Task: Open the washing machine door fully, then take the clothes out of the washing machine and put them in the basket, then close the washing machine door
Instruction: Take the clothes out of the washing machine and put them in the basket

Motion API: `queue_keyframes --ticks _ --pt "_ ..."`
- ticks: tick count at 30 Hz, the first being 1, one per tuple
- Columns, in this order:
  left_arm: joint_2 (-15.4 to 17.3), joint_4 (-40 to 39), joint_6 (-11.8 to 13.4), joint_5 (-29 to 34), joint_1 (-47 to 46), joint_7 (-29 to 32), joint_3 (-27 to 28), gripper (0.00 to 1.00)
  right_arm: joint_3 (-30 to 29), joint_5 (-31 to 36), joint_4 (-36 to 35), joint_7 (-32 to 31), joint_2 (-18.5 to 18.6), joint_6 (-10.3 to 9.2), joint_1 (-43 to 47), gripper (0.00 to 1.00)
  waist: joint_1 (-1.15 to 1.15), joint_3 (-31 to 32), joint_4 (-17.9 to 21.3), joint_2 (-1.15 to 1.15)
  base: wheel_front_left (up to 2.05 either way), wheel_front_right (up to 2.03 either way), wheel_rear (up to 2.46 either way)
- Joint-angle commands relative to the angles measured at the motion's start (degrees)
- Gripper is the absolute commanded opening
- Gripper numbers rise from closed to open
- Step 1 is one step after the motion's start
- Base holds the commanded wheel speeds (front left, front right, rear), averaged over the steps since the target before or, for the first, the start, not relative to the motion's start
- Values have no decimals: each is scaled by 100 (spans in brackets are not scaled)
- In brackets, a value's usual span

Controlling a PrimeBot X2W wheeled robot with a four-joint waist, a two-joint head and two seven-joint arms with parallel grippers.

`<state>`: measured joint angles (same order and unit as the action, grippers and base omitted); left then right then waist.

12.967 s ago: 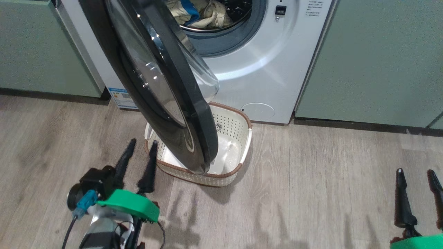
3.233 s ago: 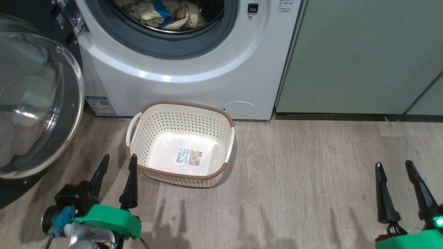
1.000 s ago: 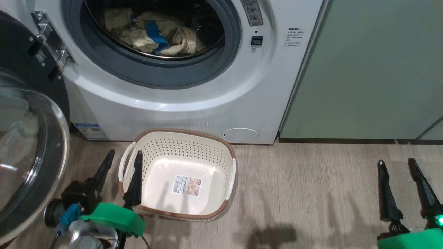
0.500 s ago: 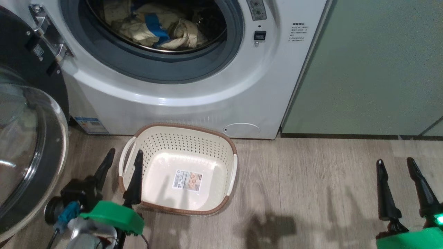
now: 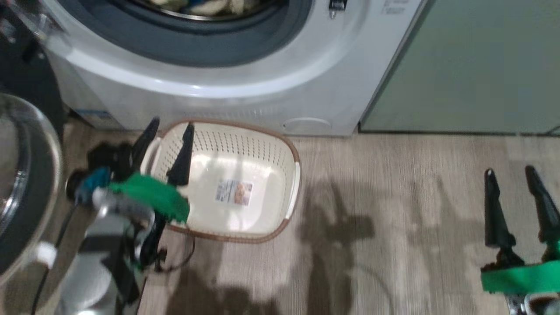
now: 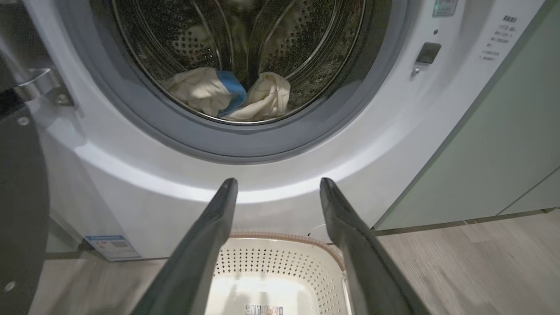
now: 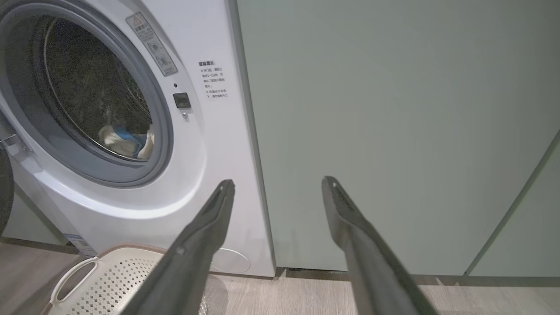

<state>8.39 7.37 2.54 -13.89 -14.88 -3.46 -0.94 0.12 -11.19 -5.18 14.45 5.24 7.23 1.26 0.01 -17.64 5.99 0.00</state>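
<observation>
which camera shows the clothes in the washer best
The left wrist view: it looks straight into the drum, with the clothes clear and large. The head view catches a blurred sliver of them at its top edge; the right wrist view shows them small, at an angle.

The washer's [image 6: 144,183] round opening stands unblocked, its door [image 5: 26,188] hanging wide at the left; the basket [image 5: 245,140] occupies the floor [image 5: 393,218] beneath.

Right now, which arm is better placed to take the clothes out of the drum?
Probably the left. The left gripper, open over the basket, points at the clothes; the right gripper faces the green cabinet.
</observation>
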Motion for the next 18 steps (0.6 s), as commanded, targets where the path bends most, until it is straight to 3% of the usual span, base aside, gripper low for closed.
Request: queue_keyframes --ticks 1,11,18 --pt "179 -61 -46 -44 -396 58 126 100 77 -27 -213 55 56 25 -219 100 -1 -342 85 0 0 0 0" --pt "588 1151 -487 -241 -2337 510 63 100 -55 -54 -248 55 -145 25 -646 100 -1 -1165 506 0 0 0 0" --pt "1017 1800 -629 -274 -3524 939 79 100 54 -118 -255 55 -219 25 -832 100 -1 -1491 900 0 0 0 0"
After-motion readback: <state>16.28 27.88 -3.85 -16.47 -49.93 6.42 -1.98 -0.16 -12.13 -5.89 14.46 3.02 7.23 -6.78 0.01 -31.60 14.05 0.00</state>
